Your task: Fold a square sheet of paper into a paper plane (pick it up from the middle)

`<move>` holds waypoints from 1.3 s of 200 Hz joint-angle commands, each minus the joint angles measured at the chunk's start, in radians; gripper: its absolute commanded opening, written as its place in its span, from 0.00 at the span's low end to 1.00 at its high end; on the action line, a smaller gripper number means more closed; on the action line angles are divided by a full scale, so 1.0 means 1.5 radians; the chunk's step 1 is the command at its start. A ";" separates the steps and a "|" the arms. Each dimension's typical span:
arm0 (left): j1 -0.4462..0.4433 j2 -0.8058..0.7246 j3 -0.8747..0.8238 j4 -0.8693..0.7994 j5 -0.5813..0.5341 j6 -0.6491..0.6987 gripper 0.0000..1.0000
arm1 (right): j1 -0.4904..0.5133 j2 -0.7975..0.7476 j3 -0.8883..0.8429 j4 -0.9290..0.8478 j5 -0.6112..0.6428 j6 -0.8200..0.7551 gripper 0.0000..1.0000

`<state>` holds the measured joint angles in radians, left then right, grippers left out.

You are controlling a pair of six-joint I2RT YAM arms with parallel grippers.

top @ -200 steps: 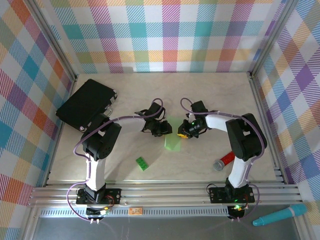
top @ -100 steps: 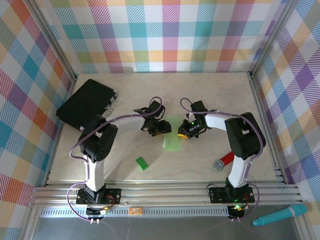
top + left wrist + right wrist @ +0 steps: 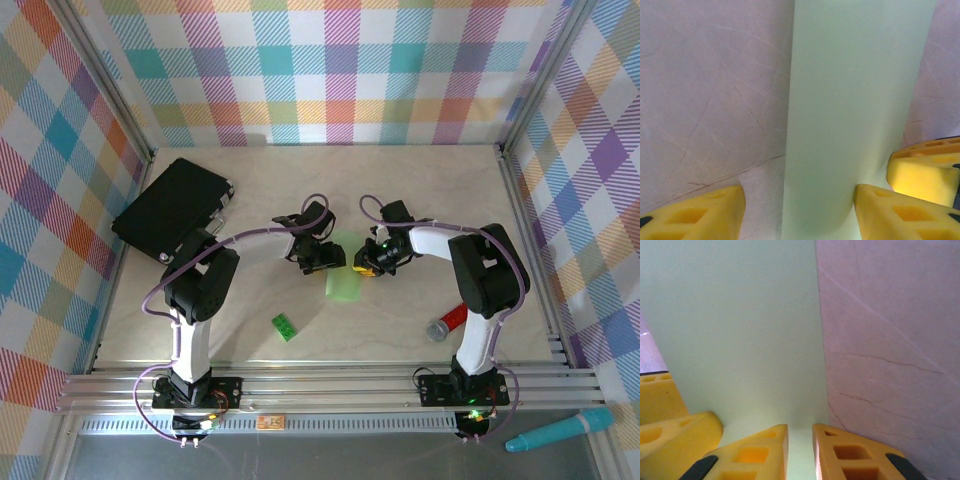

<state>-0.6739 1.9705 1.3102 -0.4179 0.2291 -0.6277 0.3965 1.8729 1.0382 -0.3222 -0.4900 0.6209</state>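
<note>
Left wrist view: left hand [image 3: 799, 192] just spread to roughly half open; paper [image 3: 855, 100] loose between fingers, grip released. Right hand [image 3: 800, 432] nearly closed, over paper edge. Paper mid-tabletop [image 3: 420, 190], hands at its 9 and 3 o'clock. Probably repositioning for next fold.

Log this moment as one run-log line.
stage: mid-fold | left gripper: open around sheet of paper | right gripper: slightly open at its edge | sheet: curled up between both grippers

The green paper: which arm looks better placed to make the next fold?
Probably left: the left gripper stands open astride the paper, free to act, while the right gripper is only slightly open at its edge.
</note>
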 commanded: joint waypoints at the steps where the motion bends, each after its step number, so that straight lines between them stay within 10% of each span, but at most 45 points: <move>1: -0.010 0.022 0.003 -0.044 -0.019 0.004 0.56 | 0.005 -0.001 -0.002 -0.031 0.016 0.002 0.23; 96: -0.009 0.044 0.012 -0.090 -0.083 0.023 0.38 | -0.038 -0.156 -0.031 -0.009 0.055 0.017 0.34; 260: -0.010 0.080 0.025 -0.083 -0.043 0.040 0.40 | -0.058 -0.166 -0.070 0.023 0.029 0.033 0.34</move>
<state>-0.6823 2.0079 1.3602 -0.5030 0.1638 -0.5968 0.3134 1.6260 0.9436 -0.3103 -0.4145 0.6662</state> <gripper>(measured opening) 0.404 0.344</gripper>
